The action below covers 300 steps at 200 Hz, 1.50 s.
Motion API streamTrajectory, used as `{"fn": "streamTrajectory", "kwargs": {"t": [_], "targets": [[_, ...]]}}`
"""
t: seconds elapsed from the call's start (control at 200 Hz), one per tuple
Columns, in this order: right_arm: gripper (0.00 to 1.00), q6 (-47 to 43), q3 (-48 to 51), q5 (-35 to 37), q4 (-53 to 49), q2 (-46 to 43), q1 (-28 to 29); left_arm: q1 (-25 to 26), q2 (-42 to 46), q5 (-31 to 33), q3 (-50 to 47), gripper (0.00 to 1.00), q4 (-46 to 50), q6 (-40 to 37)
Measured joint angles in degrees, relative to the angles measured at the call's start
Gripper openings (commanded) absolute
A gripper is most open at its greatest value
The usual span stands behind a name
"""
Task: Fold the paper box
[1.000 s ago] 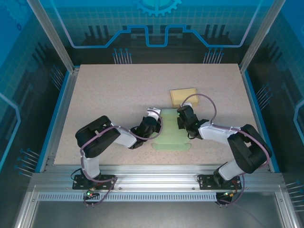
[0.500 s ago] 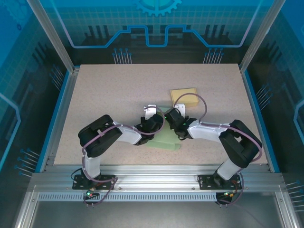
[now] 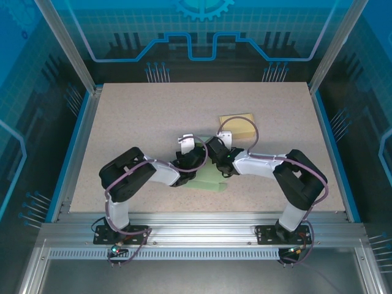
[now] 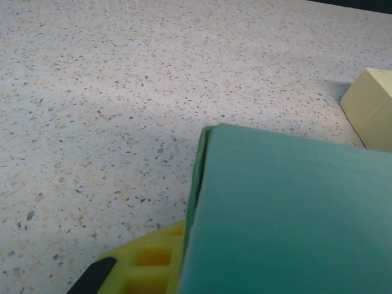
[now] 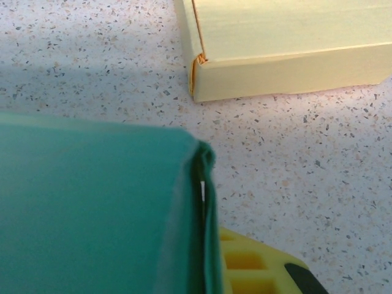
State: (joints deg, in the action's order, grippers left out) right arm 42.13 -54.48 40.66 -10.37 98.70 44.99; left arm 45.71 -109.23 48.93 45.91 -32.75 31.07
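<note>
- Paper box (image 3: 211, 181), the green one, sits at the near middle of the table (image 3: 135, 122), wedged right between the two arms
- left gripper (image 3: 197, 158) is at its left side and right gripper (image 3: 214, 156) at its right side, so they face each other across it and neither arm looks nearer than the other
- from the left wrist, a green panel (image 4: 288, 214) stands up over a yellow pad (image 4: 153, 260); from the right wrist it's the same deal, panel (image 5: 92, 208) over a pad (image 5: 248, 266)
- can't tell if either set of fingers is pinching the panel or just pushing on it, since the card hides the gap
- box's long axis seems to run near to far, so the coming fold looks like the side walls getting pushed inward toward each other
- a finished yellow box (image 3: 237, 124) lies further back to the right, well apart
</note>
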Motion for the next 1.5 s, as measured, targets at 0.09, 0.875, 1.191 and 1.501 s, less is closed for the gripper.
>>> {"fn": "streamTrajectory", "kwargs": {"t": [0.09,0.875,1.191,1.501], "targets": [[0.00,1.6,-1.4,0.3,-2.1,1.5,0.9,-0.7,0.5,-1.8,-2.5,0.30,-2.6,-1.2],[0.00,7.0,-4.0,-1.9,-7.8,2.3,2.4,0.6,6.0,-3.3,-9.5,0.12,-4.0,-1.0],[0.00,8.3,-4.2,-2.0,-11.4,2.3,2.2,0.9,11.7,-8.6,-13.2,0.77,-6.3,-1.9],[0.00,4.6,-8.7,-7.5,-19.8,1.4,-2.1,3.9,32.9,-22.2,-19.3,0.99,-5.4,-5.2]]}}
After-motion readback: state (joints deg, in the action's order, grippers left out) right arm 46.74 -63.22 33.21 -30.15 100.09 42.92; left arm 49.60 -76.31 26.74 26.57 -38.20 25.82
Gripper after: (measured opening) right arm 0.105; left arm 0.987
